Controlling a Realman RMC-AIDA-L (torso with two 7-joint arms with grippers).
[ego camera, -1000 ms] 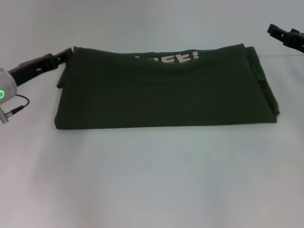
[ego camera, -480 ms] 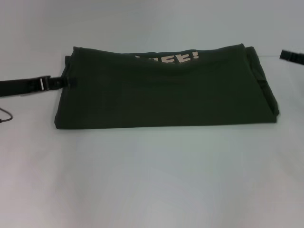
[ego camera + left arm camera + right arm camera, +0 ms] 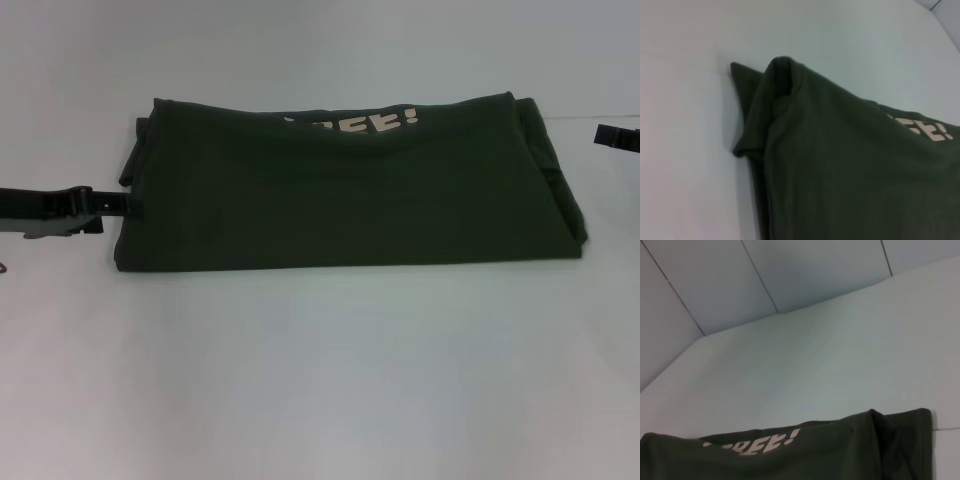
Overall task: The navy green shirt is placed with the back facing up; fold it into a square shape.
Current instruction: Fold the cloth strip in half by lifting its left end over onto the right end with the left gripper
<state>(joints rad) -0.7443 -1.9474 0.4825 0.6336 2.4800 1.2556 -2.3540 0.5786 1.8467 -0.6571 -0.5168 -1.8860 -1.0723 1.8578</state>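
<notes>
The navy green shirt [image 3: 350, 185] lies mid-table as a wide folded band, the left gripper [image 3: 118, 203] low at its left edge, its grasp impossible to tell, so folding the band's width over probably comes next.

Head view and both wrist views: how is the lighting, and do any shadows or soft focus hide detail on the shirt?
Head view: even, diffuse light, only a faint shadow under the navy green shirt; the dark cloth swallows fold detail, and the left tool at its edge shows only in part. Left wrist view: close and soft, a thin shadow beside the fold. Right wrist view: lettering legible, slightly soft.
</notes>
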